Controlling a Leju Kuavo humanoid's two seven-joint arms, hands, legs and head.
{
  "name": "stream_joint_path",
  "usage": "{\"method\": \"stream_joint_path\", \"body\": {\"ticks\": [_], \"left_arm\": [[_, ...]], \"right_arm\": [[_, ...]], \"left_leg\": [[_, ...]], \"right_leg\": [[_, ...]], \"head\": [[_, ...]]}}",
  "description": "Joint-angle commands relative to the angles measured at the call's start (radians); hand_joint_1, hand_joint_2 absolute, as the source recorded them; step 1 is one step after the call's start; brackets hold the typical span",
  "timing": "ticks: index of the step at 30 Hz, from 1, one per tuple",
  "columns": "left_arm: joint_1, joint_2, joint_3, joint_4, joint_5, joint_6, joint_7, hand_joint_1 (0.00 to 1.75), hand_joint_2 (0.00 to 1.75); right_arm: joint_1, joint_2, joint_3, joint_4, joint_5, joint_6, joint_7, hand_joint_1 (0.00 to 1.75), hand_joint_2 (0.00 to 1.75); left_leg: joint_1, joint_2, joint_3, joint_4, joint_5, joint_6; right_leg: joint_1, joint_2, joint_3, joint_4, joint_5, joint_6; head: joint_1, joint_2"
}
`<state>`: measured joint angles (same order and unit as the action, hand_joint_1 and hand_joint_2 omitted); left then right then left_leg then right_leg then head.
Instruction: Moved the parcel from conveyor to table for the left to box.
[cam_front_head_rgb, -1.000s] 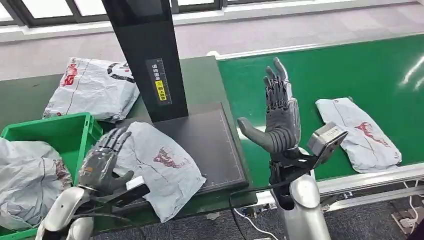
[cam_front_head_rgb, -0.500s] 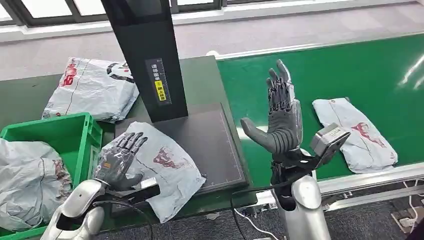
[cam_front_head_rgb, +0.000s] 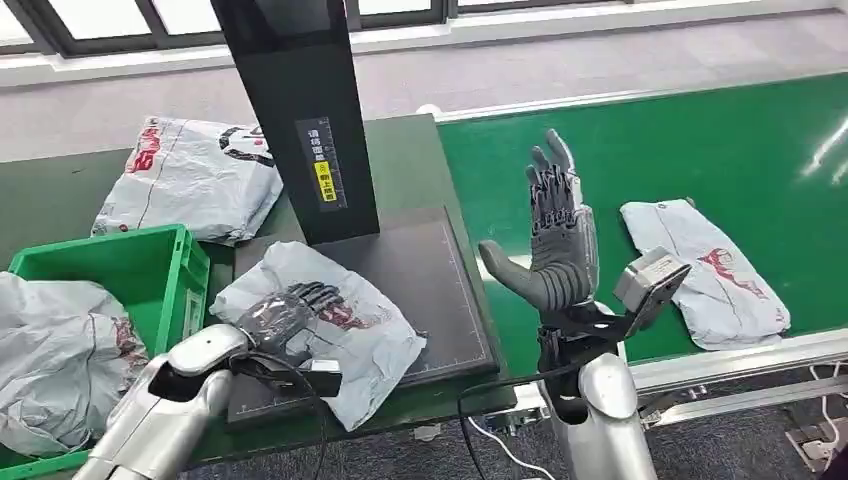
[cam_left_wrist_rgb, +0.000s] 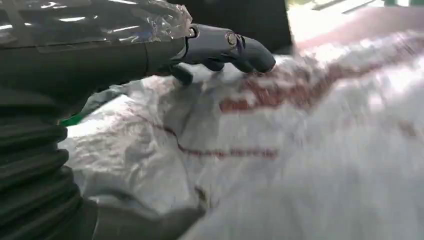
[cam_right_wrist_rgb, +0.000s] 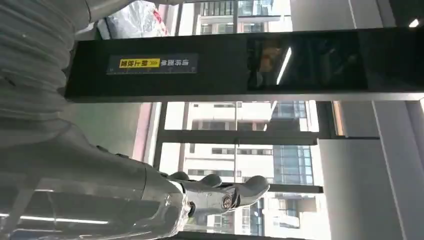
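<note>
**Fingers flat on the table parcel**

Fingers (cam_front_head_rgb: 305, 297) of the left hand (cam_front_head_rgb: 282, 318) lie spread and pressed on the grey parcel (cam_front_head_rgb: 375, 335), which rests on the black pad (cam_front_head_rgb: 435, 280) of the table (cam_front_head_rgb: 410, 170); no grasp visible. Left wrist view shows fingertips (cam_left_wrist_rgb: 250, 52) touching the wrinkled film, print blurred. Right hand (cam_front_head_rgb: 556, 245) stands upright over the green conveyor (cam_front_head_rgb: 700, 140), fingers apart, holding nothing. Parcels counted: four, one on the conveyor (cam_front_head_rgb: 715, 275), one behind the black post (cam_front_head_rgb: 300, 110), one cut off in the green bin (cam_front_head_rgb: 130, 265).
</note>
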<state>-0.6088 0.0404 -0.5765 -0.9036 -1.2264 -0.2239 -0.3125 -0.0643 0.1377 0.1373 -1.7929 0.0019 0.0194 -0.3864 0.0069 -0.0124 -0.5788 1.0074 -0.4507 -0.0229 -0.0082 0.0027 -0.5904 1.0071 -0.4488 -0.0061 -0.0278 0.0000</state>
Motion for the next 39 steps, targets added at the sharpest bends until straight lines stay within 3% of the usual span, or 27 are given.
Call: {"method": "stream_joint_path", "body": {"ticks": [1, 19, 26, 31, 34, 39], "left_arm": [[-0.124, -0.033, -0.220, 0.221, 0.088, -0.038, -0.040, 1.75, 1.75], [-0.176, -0.001, -0.302, 0.170, 0.255, 0.003, -0.001, 1.75, 1.75], [-0.178, 0.080, -0.164, -0.001, 0.316, 0.075, 0.053, 1.75, 1.75], [-0.171, 0.079, -0.162, -0.009, 0.317, 0.068, 0.053, 1.75, 1.75], [-0.163, 0.111, -0.060, -0.107, 0.332, 0.123, 0.074, 1.75, 1.75], [-0.146, 0.178, 0.071, -0.271, 0.368, 0.083, 0.058, 1.75, 1.75]], "right_arm": [[0.026, 0.014, -0.055, 0.019, -0.013, -0.014, 0.007, 0.00, 1.75], [0.069, 0.020, -0.091, -0.031, -0.005, -0.025, 0.005, 0.00, 1.75], [0.106, 0.019, -0.115, -0.074, 0.006, -0.038, 0.001, 0.00, 1.75], [0.105, 0.021, -0.115, -0.074, 0.006, -0.038, 0.001, 0.00, 1.75], [0.136, 0.021, -0.126, -0.096, 0.011, -0.057, -0.006, 0.00, 1.75], [0.176, 0.026, -0.153, -0.129, 0.011, -0.069, -0.014, 0.00, 1.75]], "left_leg": [[0.000, -0.002, 0.000, 0.000, 0.001, 0.001], [0.000, 0.001, -0.001, 0.000, 0.001, 0.001], [0.000, 0.002, -0.003, 0.000, 0.001, 0.001], [0.000, 0.002, -0.003, 0.000, 0.001, 0.001], [0.000, 0.002, -0.004, -0.001, 0.001, 0.001], [0.001, 0.004, -0.006, 0.001, 0.000, 0.001]], "right_leg": [[0.000, -0.003, 0.002, -0.001, 0.000, 0.000], [0.000, 0.000, -0.001, -0.001, 0.001, 0.001], [0.001, 0.001, -0.004, 0.000, 0.002, 0.001], [0.001, 0.001, -0.005, 0.000, 0.001, 0.001], [0.001, 0.001, -0.005, -0.001, 0.001, 0.001], [0.002, 0.003, -0.007, 0.000, 0.001, 0.000]], "head": [[0.000, 0.000], [0.000, 0.000], [0.000, 0.000], [0.000, 0.000], [0.000, 0.000], [0.000, 0.000]]}}
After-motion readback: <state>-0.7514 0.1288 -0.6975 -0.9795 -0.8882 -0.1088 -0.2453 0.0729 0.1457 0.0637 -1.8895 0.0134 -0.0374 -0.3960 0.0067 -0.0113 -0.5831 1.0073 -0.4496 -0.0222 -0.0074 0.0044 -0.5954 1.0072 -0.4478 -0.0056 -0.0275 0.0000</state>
